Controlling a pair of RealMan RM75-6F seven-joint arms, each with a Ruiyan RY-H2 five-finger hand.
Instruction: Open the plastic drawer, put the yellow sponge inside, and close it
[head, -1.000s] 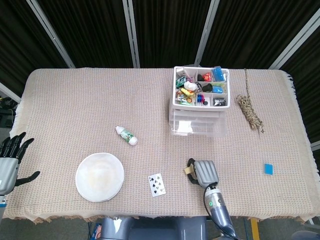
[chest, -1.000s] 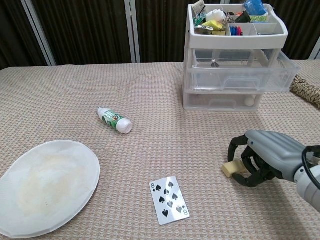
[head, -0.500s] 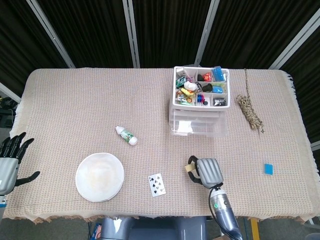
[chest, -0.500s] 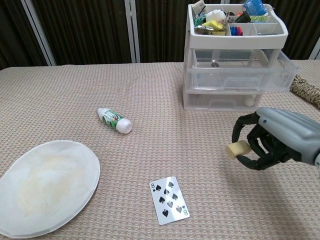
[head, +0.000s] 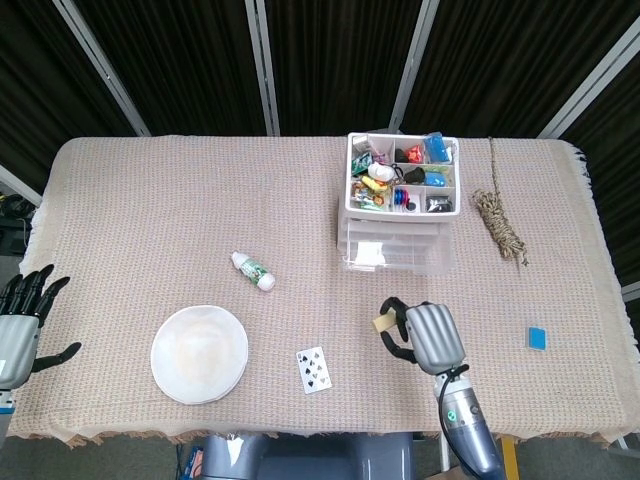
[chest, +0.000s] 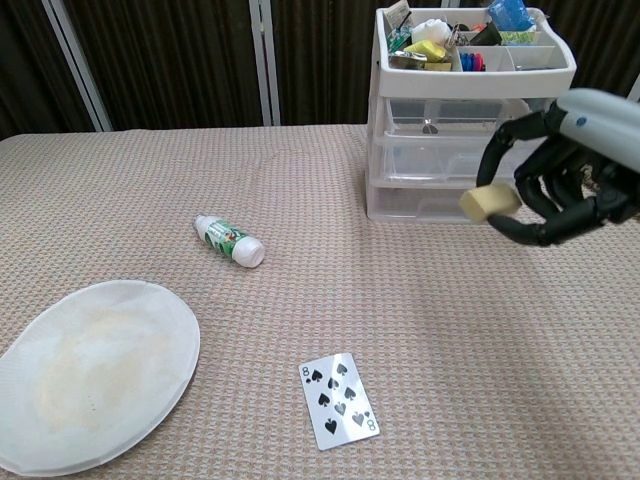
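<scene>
At the right side of the chest view, the right hand (chest: 570, 180) is pinching the small pale-yellow sponge block (chest: 488, 201) in its fingertips, up off the cloth and in front of the clear plastic two-drawer organiser (chest: 470, 140) with the white compartment tray on top. Looks to me like the carry-to-drawer step, and the upper drawer seems to stick out toward the camera, so I'd aim for that one, though I can't be sure how far out it is. To do this well I'd bring the sponge up above the drawer's front lip, then move in over the opening and only let go once it's properly over the cavity; clear plastic makes the edges hard to judge, and the unit probably slides easily on fabric if bumped. Big to small on materials: the table is covered in a beige woven cloth (head: 150, 220) with a nubbly waffle texture and fringed edges, decent friction I'd guess. Lower left there's a round white plate (chest: 90, 370), smooth and a bit stained. Upper right of the head view has a coil of tan rope (head: 498, 225), rough and fibrous. Then a small white bottle with a green label (chest: 228, 240) lying on its side and a glossy eight-of-spades playing card (chest: 339, 399), flat. The left hand (head: 22, 320) sits at the far left edge of the head view, holding nothing, fingers spread.
</scene>
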